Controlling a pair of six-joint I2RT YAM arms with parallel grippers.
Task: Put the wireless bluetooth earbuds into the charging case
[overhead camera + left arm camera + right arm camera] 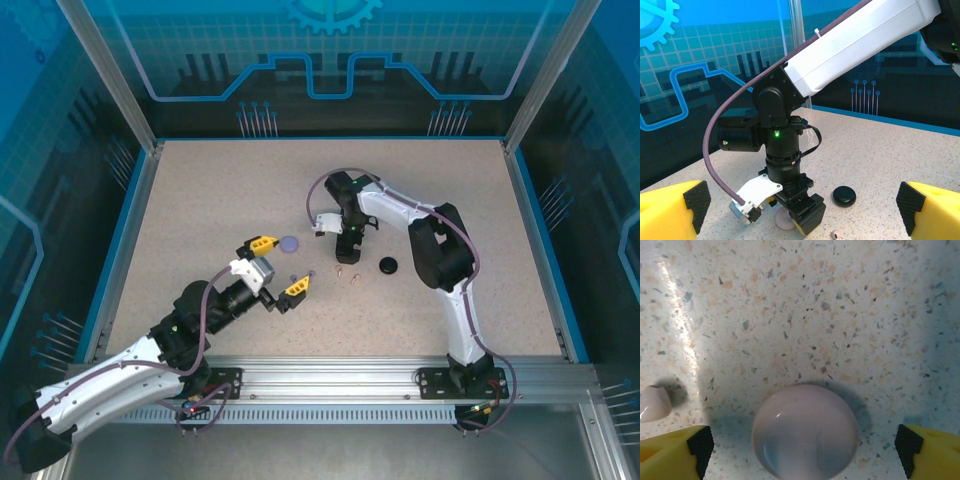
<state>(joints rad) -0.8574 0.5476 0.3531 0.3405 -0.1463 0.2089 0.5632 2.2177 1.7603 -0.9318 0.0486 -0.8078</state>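
Because the right gripper [802, 449] has its yellow fingers [670, 452] spread wide, one on each side of the pink case [805, 432] and touching neither flank, nothing is held yet, and the trouble would likely start when they close. That case is a smooth round dome with a glossy skin. If the pads meet it off its middle or too high on the curve, it could squirt out from between them and slide across the speckled table [200, 200]. Whether its lid is open I cannot tell from above, so a bud brought to it might meet a shut shell. A pink earbud [654, 402] lies just beside the pink case, outside it and close to one finger's path, where a closing or dropping finger could flick it away or pin it against the case. Farther from the pink case, the black case [844, 196] sits near on the table, and the lilac case [290, 242] lies beyond, toward the left gripper [280, 266], whose own jaws are also wide apart and empty, pointed at the pink case. With both arms aimed at that one spot, a reach by the left while the right hangs over the pink case risks a knock between them that would scatter the small buds.
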